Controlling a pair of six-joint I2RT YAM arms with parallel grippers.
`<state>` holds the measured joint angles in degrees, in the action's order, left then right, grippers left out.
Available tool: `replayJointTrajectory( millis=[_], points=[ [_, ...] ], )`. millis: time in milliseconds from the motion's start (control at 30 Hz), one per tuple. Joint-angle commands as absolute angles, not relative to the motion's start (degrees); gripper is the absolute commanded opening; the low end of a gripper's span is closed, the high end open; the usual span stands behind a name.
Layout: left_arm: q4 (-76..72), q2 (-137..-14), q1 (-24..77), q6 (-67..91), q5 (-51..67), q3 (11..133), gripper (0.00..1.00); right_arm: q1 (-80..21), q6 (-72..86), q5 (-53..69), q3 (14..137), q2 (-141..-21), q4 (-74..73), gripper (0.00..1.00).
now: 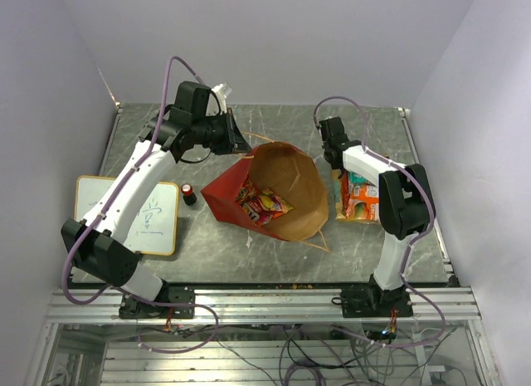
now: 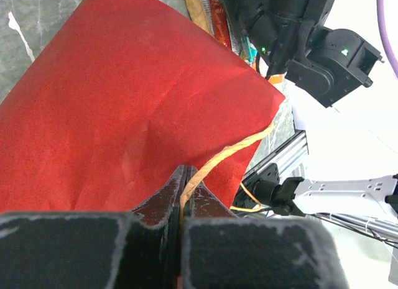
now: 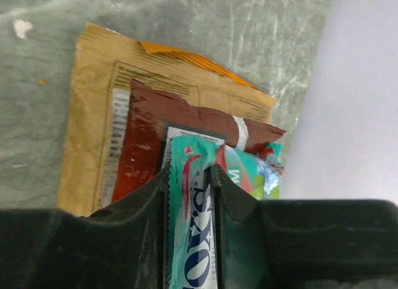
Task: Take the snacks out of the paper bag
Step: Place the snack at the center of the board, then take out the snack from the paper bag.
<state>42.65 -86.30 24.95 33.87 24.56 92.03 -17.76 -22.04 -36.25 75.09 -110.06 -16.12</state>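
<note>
Snacks: several stacked [image 3: 186, 152]; one paper bag [image 1: 286, 191]

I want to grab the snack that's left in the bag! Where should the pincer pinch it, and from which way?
Pinch the red packet by its edge nearest the mouth of the paper bag, coming in from above through the opening. The bag lies tipped on its side with its mouth gaping up and toward the right, and the packet lies flat on the lower wall, so that thin edge probably suits a two-finger pinch best.
</note>
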Motion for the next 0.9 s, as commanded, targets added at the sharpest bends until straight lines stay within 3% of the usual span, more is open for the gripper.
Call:
replayJointTrajectory(
  millis=[0,233,467,667,867],
  points=[
    [41.0,-84.6,24.5,34.2,24.2,91.6,0.07,-17.9,-12.9,-30.9,79.1,-110.2,-20.4,0.33],
    [36.6,-84.1,24.5,34.7,27.7,90.7,0.07,-17.2,-8.8,-19.6,76.6,-93.1,-21.0,0.64],
    [29.8,-82.7,24.9,36.0,31.9,86.6,0.07,-17.6,-12.1,5.9,61.8,-71.5,-16.5,0.66],
    [27.7,-79.9,28.3,37.5,30.6,81.1,0.07,-20.0,-24.4,34.7,47.3,-55.4,-11.3,0.66],
    [29.1,-78.9,33.8,39.0,27.7,80.1,0.07,-28.9,-29.5,43.2,38.6,-49.1,-7.0,0.66]
  ],
)
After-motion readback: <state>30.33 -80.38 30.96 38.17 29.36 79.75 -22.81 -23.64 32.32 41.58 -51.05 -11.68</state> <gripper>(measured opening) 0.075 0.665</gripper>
